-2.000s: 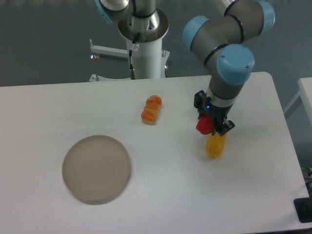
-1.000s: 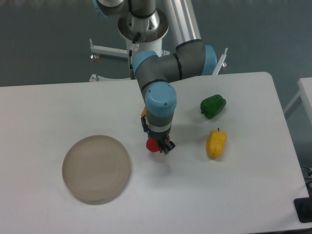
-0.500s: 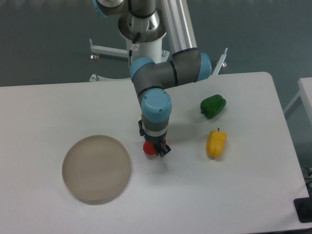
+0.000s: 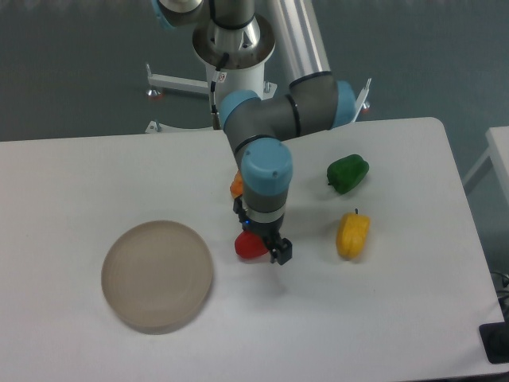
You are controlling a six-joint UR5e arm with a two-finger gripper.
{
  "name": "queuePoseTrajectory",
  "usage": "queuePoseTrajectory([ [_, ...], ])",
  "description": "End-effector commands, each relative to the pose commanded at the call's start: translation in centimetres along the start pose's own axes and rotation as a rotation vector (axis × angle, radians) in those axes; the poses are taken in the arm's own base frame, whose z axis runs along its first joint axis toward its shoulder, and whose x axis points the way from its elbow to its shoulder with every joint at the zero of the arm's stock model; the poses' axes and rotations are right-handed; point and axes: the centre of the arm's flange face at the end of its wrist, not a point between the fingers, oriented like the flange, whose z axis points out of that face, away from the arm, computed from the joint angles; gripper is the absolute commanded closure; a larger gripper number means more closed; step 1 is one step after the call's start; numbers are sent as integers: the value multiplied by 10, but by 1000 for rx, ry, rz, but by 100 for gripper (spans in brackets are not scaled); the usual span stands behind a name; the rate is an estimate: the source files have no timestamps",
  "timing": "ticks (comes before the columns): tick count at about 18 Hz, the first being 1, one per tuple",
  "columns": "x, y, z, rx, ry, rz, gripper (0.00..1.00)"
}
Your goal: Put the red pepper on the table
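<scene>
Orange pepper mostly hidden behind the arm's wrist, only a sliver at its left edge shows. Red pepper right side covered by the gripper; contact between fingers and pepper can't be made out, nor whether the jaws are parted. Pepper stem not discernible. Table cut off at the bottom and left edges. Arm's upper links run out of the top edge.

Red pepper beside hand, on table
</scene>
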Motion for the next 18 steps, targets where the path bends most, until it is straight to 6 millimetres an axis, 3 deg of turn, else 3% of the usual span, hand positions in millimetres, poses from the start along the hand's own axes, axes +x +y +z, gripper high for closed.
queuePoseTrajectory([
  [6, -34, 61, -44, 31, 47, 9, 0],
  [18, -43, 105, -66, 19, 70, 113, 0],
])
